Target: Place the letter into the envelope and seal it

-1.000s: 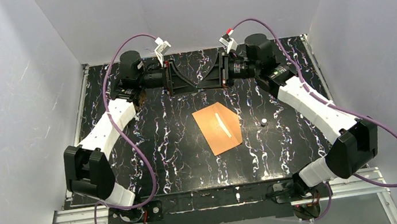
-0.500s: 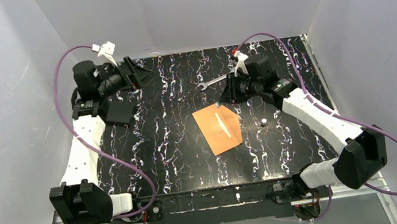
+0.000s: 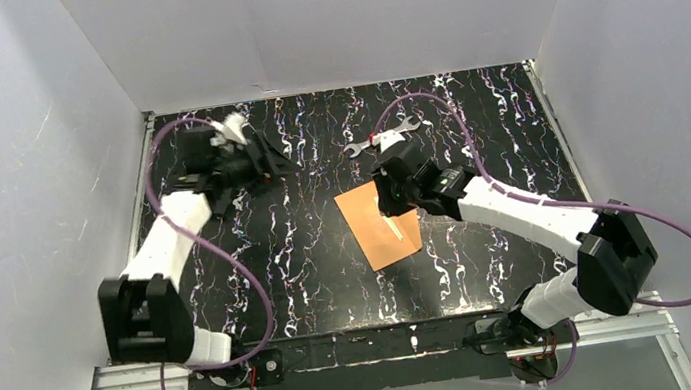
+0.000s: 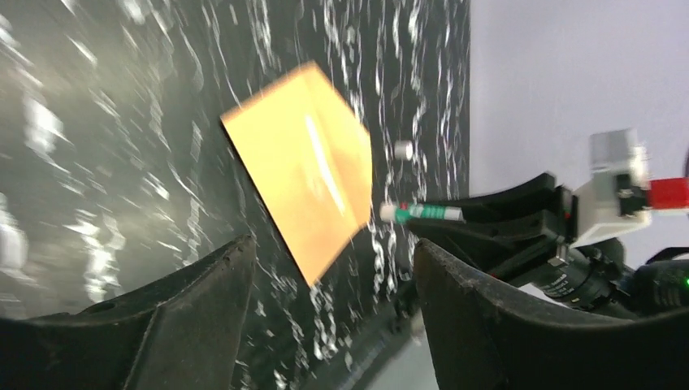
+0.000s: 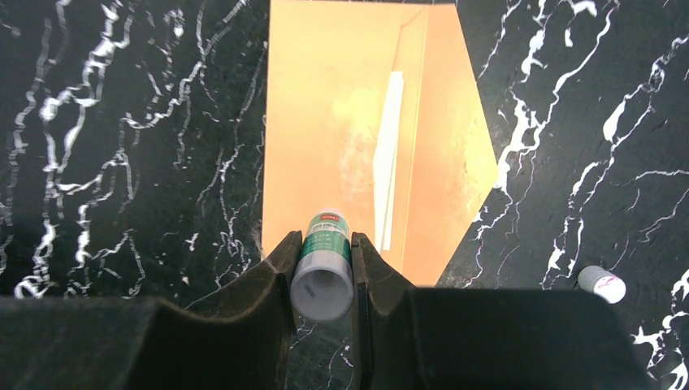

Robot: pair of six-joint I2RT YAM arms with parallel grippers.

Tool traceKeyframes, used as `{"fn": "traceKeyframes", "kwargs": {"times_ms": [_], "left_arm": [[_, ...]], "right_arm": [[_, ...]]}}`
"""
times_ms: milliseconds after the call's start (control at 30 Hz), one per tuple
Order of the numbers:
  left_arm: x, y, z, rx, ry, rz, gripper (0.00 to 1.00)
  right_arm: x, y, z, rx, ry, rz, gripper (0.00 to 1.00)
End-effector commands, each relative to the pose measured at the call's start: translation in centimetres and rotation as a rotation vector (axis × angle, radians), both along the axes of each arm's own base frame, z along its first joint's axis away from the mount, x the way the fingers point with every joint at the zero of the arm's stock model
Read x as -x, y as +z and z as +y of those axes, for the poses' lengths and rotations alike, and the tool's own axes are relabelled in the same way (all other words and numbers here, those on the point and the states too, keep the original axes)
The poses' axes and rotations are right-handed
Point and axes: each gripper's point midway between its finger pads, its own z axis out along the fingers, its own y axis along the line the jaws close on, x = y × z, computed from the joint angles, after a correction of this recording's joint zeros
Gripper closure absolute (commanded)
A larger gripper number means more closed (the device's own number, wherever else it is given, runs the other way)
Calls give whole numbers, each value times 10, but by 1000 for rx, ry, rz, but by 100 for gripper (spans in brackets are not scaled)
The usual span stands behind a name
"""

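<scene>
The orange-brown envelope (image 3: 381, 229) lies flat mid-table, its flap open to the right. It also shows in the right wrist view (image 5: 341, 122) and the left wrist view (image 4: 296, 183). A thin pale strip (image 5: 388, 154) runs along the flap's edge. The letter is hidden. My right gripper (image 3: 385, 193) hovers at the envelope's far edge and is shut on a green-and-white glue stick (image 5: 322, 276), whose tip points over the envelope. The glue stick also shows in the left wrist view (image 4: 418, 213). My left gripper (image 3: 274, 160) is open and empty, off to the envelope's left, aimed at it.
A silver wrench (image 3: 384, 137) lies behind the right gripper. A small white cap (image 5: 602, 283) sits on the black marbled table to the envelope's right. White walls close in the table at the back and on both sides.
My right gripper has come down from the back of the table to the envelope's far edge with the glue stick. My left arm swung out left, then back toward the middle.
</scene>
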Motion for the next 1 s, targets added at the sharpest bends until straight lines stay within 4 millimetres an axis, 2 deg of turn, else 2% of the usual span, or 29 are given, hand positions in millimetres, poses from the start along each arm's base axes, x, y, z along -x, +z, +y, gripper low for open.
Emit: {"fn": "traceKeyframes", "kwargs": {"times_ms": [0, 100, 233, 300, 433, 600, 767, 967], "left_arm": [[34, -36, -75, 61, -137, 205, 30], [30, -65, -105, 21, -137, 268, 34], [12, -98, -125, -26, -80, 349, 69], [4, -120, -132, -32, -48, 411, 77], [-5, -142, -142, -21, -61, 426, 81], [-10, -166, -146, -59, -101, 450, 81], [-12, -178, -146, -104, -139, 455, 80], [6, -209, -129, -234, -133, 547, 82]], "right_arm": [[-12, -13, 0, 38, -85, -55, 99], [-13, -26, -4, 64, -121, -46, 99], [-9, -46, -19, 114, -222, 6, 99], [-5, -55, -16, 112, -215, 43, 99], [-9, -45, 6, -7, -194, 36, 99], [-18, -57, 18, -6, -158, 7, 99], [-27, -72, 16, 67, -148, -16, 99], [-24, -85, 14, 123, -143, -5, 99]]}}
